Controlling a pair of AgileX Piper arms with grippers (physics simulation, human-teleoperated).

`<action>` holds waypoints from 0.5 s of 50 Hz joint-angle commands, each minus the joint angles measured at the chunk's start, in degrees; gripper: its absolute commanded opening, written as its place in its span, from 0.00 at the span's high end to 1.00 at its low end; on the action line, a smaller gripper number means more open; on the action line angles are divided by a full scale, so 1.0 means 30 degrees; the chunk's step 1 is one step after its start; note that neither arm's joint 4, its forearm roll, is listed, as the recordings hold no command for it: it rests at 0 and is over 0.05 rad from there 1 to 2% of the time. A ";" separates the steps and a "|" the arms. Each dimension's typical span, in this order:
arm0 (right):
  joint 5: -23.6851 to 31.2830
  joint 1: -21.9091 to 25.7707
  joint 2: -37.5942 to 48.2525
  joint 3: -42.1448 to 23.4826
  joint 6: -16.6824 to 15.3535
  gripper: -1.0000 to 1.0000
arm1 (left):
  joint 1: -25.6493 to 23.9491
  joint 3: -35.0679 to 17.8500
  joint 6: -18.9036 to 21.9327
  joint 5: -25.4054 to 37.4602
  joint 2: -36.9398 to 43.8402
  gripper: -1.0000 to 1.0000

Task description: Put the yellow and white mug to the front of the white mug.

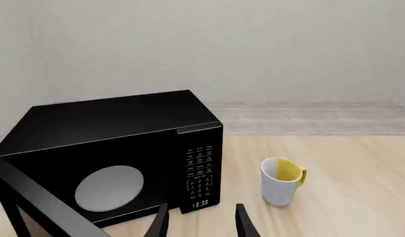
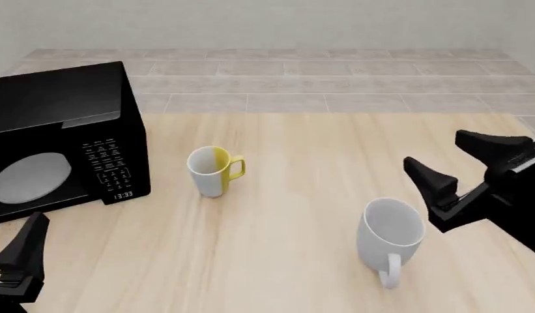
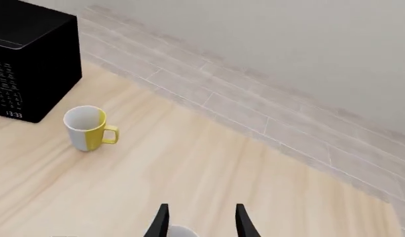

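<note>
Two mugs stand on the table [image 2: 293,261]: the yellow and white mug [image 2: 212,171] just right of one black microwave [image 2: 50,140], and the white mug [image 2: 391,235] nearer and further right. Both stand upright and well apart. Microwave display reads 13:33. Right gripper [image 2: 462,163] is spread wide, empty, beside the white mug. Left gripper [image 1: 201,222] is cut off at the frame edge; its fingers stand apart, holding nothing.
</note>
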 commanded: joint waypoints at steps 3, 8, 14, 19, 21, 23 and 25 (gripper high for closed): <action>0.0541 0.2066 0.5478 -0.3498 -0.1028 0.00 | 0.0006 0.0000 0.0000 0.0000 -0.0005 0.00; 0.1045 0.3205 0.6908 -0.4731 -0.0117 0.00 | -0.0004 0.0000 0.0002 0.0000 0.0000 0.00; 0.1770 0.4229 0.8397 -0.6011 -0.0351 0.00 | -0.0005 0.0000 -0.0004 -0.0001 0.0001 0.00; 0.2336 0.4734 0.9526 -0.6917 -0.0704 0.00 | 0.0000 0.0000 -0.0001 0.0000 0.0001 0.00; 0.2503 0.4922 0.9807 -0.7279 -0.0876 0.00 | 0.0000 0.0000 -0.0001 0.0000 0.0001 0.00; 0.2765 0.5073 1.0379 -0.7729 -0.1078 0.00 | 0.0002 0.0000 -0.0002 0.0001 0.0005 0.00; 0.2840 0.5303 1.0958 -0.8111 -0.1478 0.00 | 0.0001 0.0000 0.0001 0.0000 0.0003 0.00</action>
